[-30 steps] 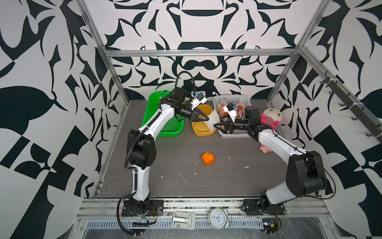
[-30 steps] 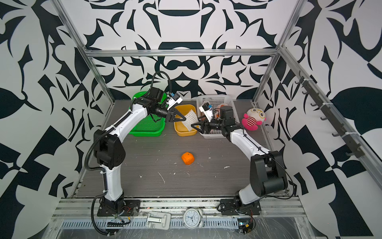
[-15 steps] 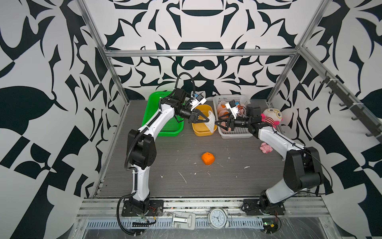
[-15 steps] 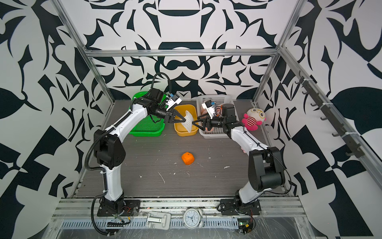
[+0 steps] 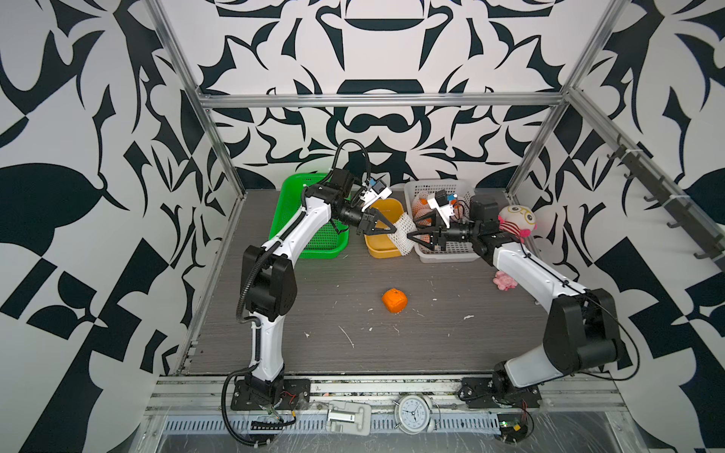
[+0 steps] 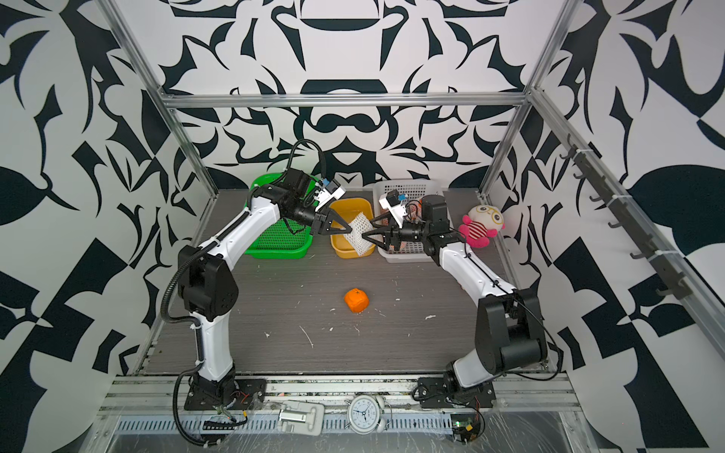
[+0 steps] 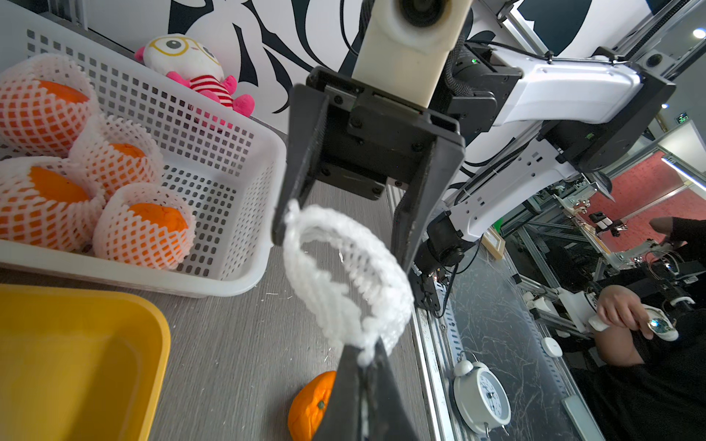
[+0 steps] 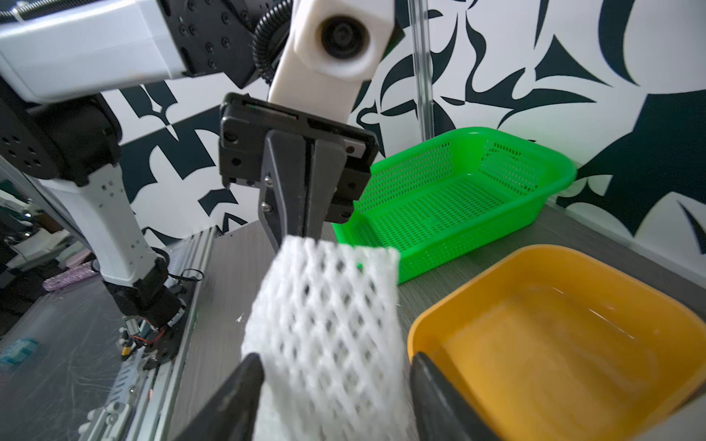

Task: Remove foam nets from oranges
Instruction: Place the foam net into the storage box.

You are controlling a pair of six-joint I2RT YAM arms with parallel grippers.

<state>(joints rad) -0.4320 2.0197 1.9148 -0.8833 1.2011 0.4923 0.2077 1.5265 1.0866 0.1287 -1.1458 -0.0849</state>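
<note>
The left claw is pinched shut on one rim of a foam net, held high above the yellow tub's edge; the right claw stands open astride the other end; the net looks soft, featherlight and easily crushed; probably best gripped at the rim.

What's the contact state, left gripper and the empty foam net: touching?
Touching. The left wrist view shows the left gripper shut on the foam net at its edge, foam pinched between its fingers; the right wrist view shows the same clamp.
</note>
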